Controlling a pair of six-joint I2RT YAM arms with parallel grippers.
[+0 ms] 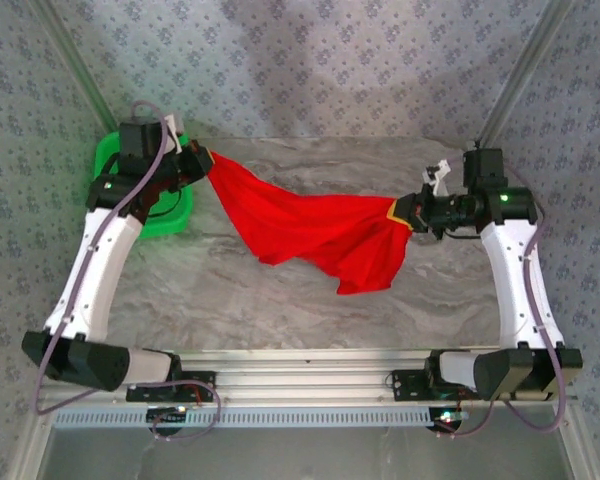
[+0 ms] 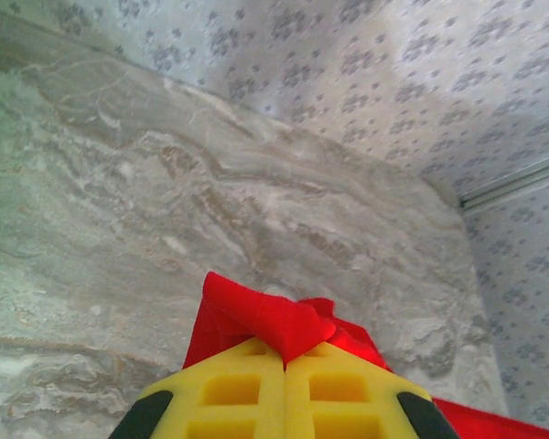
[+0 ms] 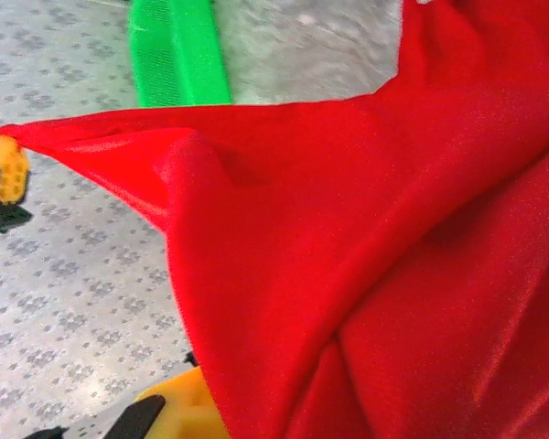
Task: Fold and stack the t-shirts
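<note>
Cloth buries your right gripper's (image 1: pixel 402 212) fingertips, and the green basket (image 1: pixel 108 158) sits half behind the left arm. The left gripper (image 1: pixel 202 165) and the right each pinch an end of the red t-shirt (image 1: pixel 320 225). It is slung between them over the table (image 1: pixel 280 300), sagging in folds; you can't tell whether its low tip touches.

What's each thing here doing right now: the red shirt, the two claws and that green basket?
Red t-shirt: unfolded, held up and sagging between the two claws.
Left claw: shut on one end of the t-shirt.
Right claw: shut on the other end.
Green basket: standing at the far left of the table, partly hidden by the left arm.
</note>
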